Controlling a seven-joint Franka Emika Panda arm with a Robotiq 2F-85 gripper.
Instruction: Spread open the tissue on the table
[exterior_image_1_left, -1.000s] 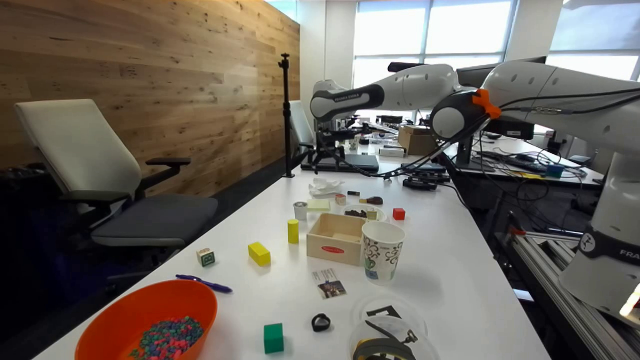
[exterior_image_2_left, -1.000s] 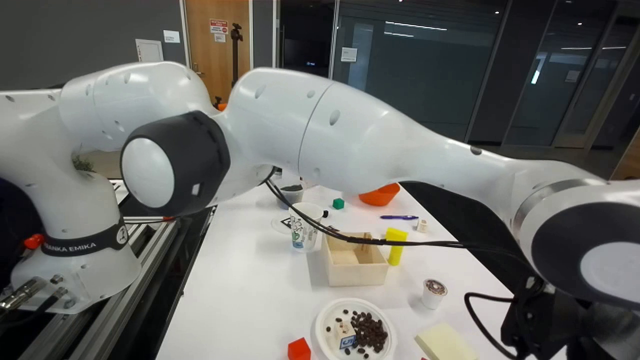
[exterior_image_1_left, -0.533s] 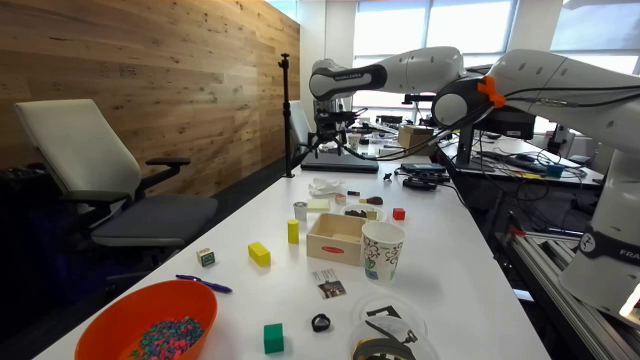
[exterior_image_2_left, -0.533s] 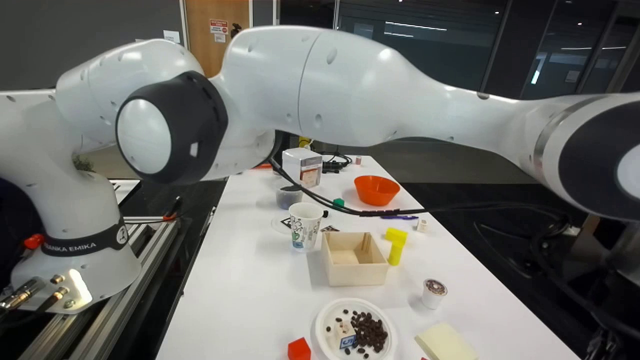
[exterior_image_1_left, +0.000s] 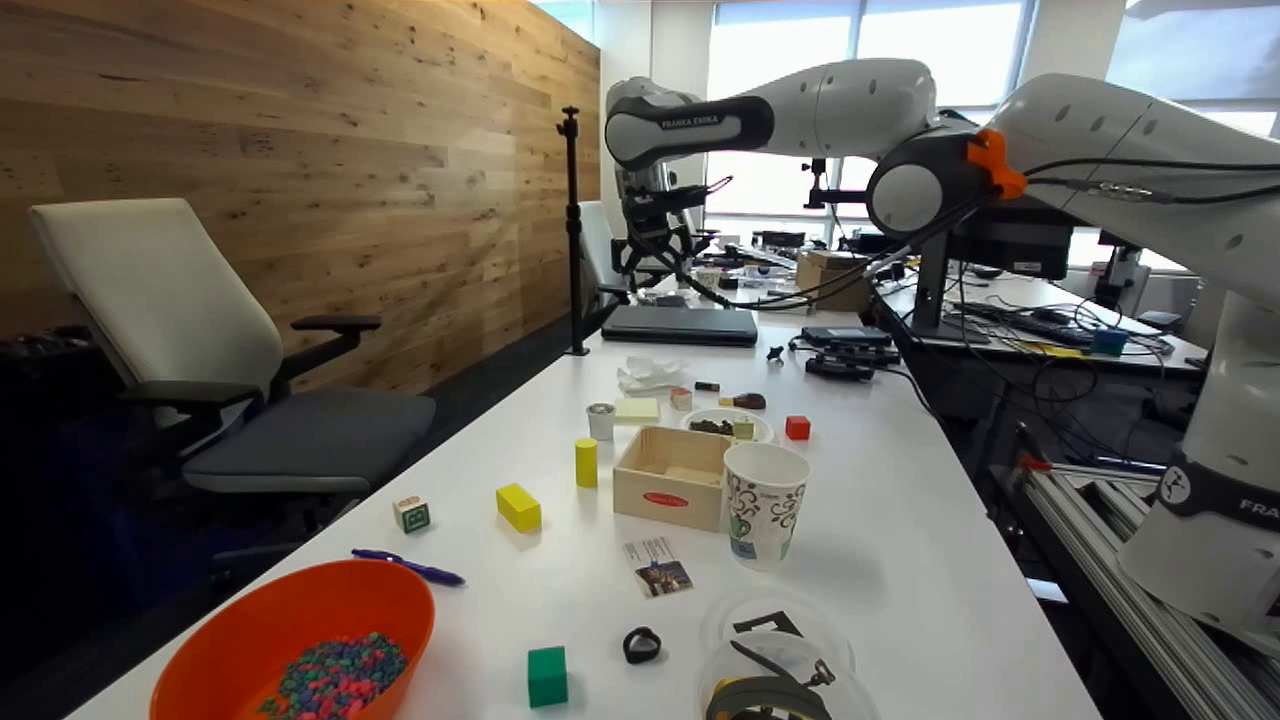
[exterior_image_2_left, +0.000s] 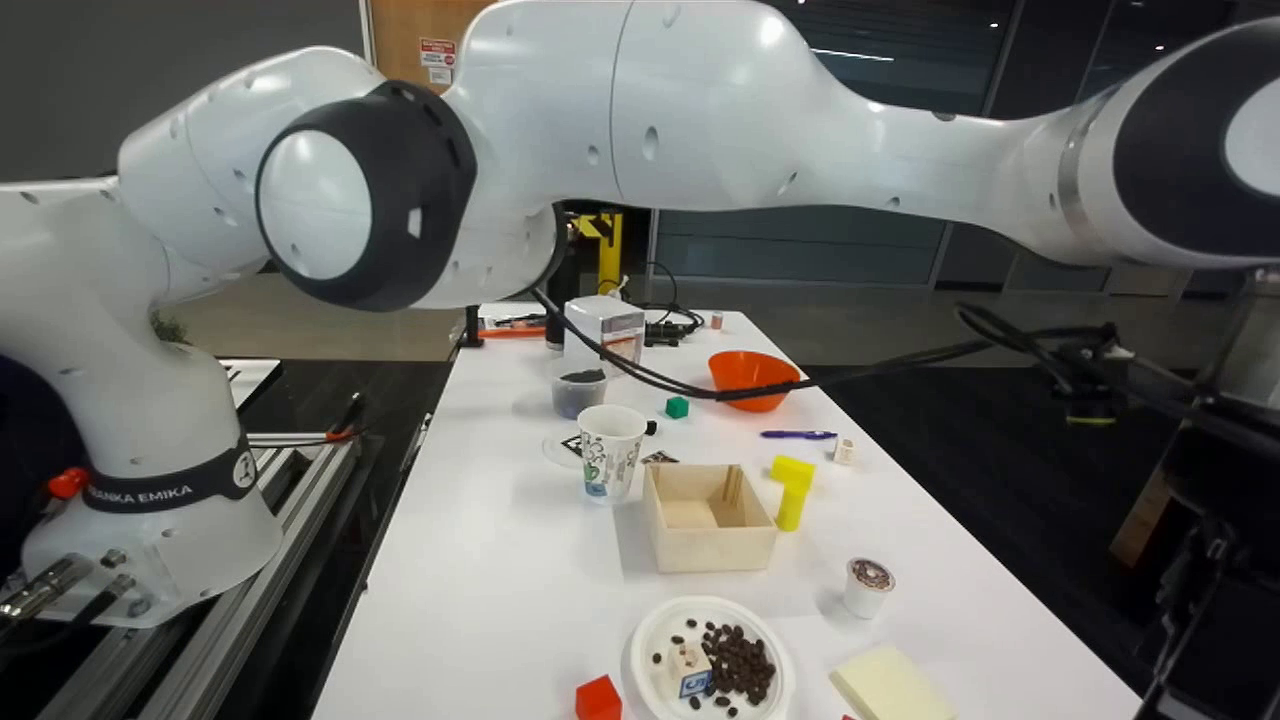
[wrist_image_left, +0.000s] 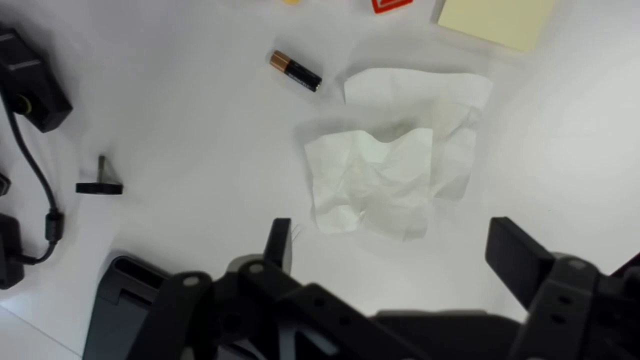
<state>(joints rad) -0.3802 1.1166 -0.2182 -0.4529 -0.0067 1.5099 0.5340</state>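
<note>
Since the earlier frames, we see the arm (exterior_image_2_left: 700, 110) raised higher in both exterior views, and the hand (wrist_image_left: 389, 240) has gone up with it, while the tissue (wrist_image_left: 380, 195) and the small things around it lie where they lay. In an exterior view we find the hand held up clear of the bench (exterior_image_1_left: 900, 560), too dark and small there for us to read. The wrist view serves us better: its two fingers (wrist_image_left: 517, 260) stand wide apart, with nothing held between them.

The tissue lies on the bench, crumpled and doubled over, one part lapping across another. In the wrist view we have it ahead of the fingers, touching neither. Near it lie a battery (wrist_image_left: 296, 71) and a pale yellow pad (wrist_image_left: 497, 22); farther off is a small black knob (wrist_image_left: 99, 188).

In an exterior view we see a flat dark case (exterior_image_1_left: 680, 325) beyond the tissue, a wooden box (exterior_image_1_left: 668, 495) with a patterned paper cup (exterior_image_1_left: 768, 510) just beside it, and an orange bowl (exterior_image_1_left: 240, 620) nearer the camera. In an exterior view a white plate (exterior_image_2_left: 700, 612) carries dark beans (exterior_image_2_left: 735, 660) and a lettered block (exterior_image_2_left: 690, 668), with a red block (exterior_image_2_left: 598, 698) near its rim.
</note>
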